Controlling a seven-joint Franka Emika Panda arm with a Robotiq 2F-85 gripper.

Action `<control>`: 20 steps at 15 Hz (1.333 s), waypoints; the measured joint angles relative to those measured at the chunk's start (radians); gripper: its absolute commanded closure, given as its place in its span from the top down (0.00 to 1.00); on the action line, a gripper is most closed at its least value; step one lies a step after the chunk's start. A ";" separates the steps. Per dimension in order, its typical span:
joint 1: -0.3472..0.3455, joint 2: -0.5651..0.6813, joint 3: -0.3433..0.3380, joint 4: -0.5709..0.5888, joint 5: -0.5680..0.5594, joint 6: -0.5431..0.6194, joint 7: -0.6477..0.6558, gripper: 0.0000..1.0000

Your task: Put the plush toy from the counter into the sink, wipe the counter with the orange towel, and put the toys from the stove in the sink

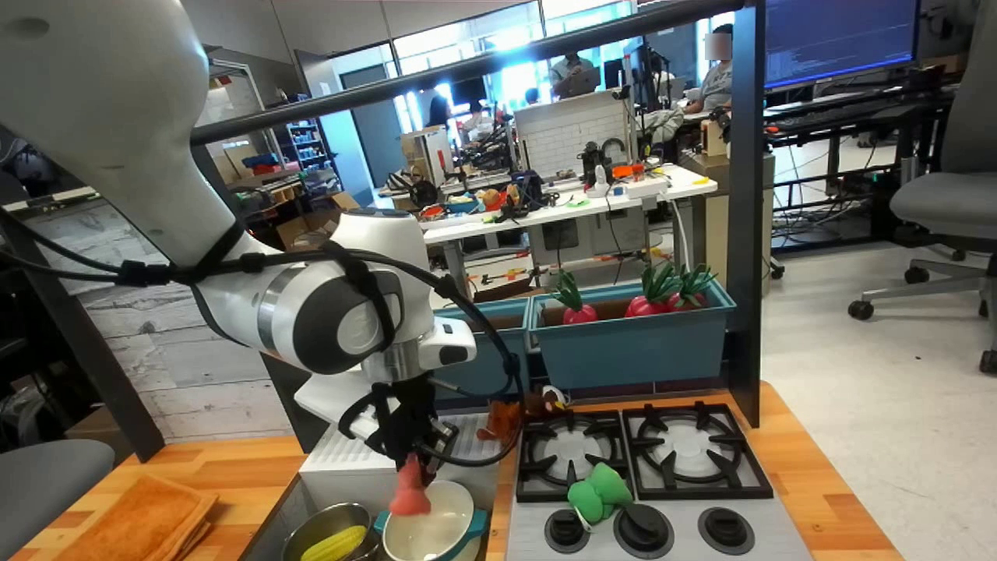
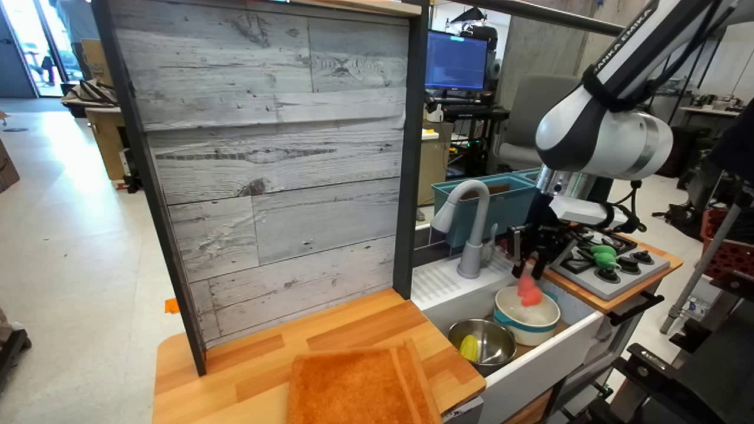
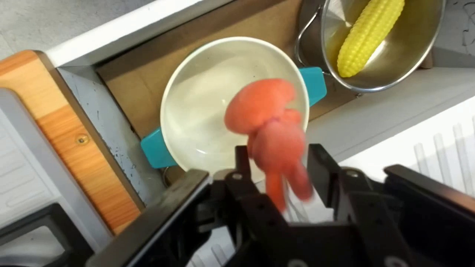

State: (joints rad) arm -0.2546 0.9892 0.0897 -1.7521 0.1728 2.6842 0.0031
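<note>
In the wrist view the fingers (image 3: pixel 323 172) stand parted, and the red-orange toy (image 3: pixel 278 137) is between and beyond their tips, loose rather than clasped; it is blurred, and whether it brushes either side I cannot tell. Its lumpy end is down and two narrow ends point up, over the mouth of a white pot (image 3: pixel 200 107) with teal handles; whether its lowest part is below the rim is unclear. That pot is in the sink (image 2: pixel 542 368), just beside a metal pot (image 3: pixel 412 59) in which the plush toy (image 3: pixel 371 37) lies, yellow and shaped like a corn cob. In an exterior view a grey faucet (image 2: pixel 471 235) rises at the back of the sink. The green toy (image 1: pixel 600 492) is on the stove (image 1: pixel 526 538), lying across the front edge of a grate (image 1: pixel 537 496) toward the knobs (image 1: pixel 643 532). By the stove's back corner is a reddish-brown soft thing (image 1: pixel 498 422), partly hidden by a black cable (image 1: pixel 511 363). On the wooden surface (image 2: pixel 259 377), across the sink from the stove, the orange towel (image 2: pixel 359 386) lies folded flat. Behind the stove, red radish-like things (image 1: pixel 578 314) with green tops stand in a blue planter (image 1: pixel 635 351)
</note>
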 measured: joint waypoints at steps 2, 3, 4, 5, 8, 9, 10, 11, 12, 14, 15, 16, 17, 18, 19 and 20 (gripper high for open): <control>0.002 0.001 -0.016 0.000 0.000 0.009 0.002 0.92; 0.007 0.001 -0.028 0.000 0.000 0.028 0.002 0.98; 0.010 0.000 -0.037 -0.001 0.000 0.060 0.002 1.00; 0.010 0.000 -0.043 -0.003 0.000 0.103 -0.001 1.00; 0.014 0.002 -0.068 -0.001 -0.004 0.230 -0.001 1.00; 0.015 0.005 -0.076 0.004 -0.004 0.258 -0.001 0.91; 0.015 0.012 -0.081 0.011 -0.004 0.282 -0.001 0.74; 0.017 0.023 -0.087 0.022 -0.004 0.297 0.000 0.65; 0.023 0.038 -0.097 0.037 -0.004 0.304 0.005 0.58; 0.042 0.082 -0.119 0.079 -0.004 0.304 0.023 0.45; 0.049 0.108 -0.123 0.104 -0.004 0.304 0.030 0.68; 0.054 0.135 -0.123 0.132 -0.004 0.307 0.035 0.79; 0.058 0.162 -0.122 0.160 -0.004 0.317 0.039 0.79; 0.060 0.189 -0.120 0.189 -0.004 0.328 0.041 0.86; 0.063 0.213 -0.120 0.218 -0.004 0.344 0.042 0.42; 0.064 0.231 -0.118 0.240 -0.004 0.356 0.042 0.46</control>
State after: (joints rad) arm -0.1908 1.2200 -0.0282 -1.5124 0.1683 3.0401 0.0452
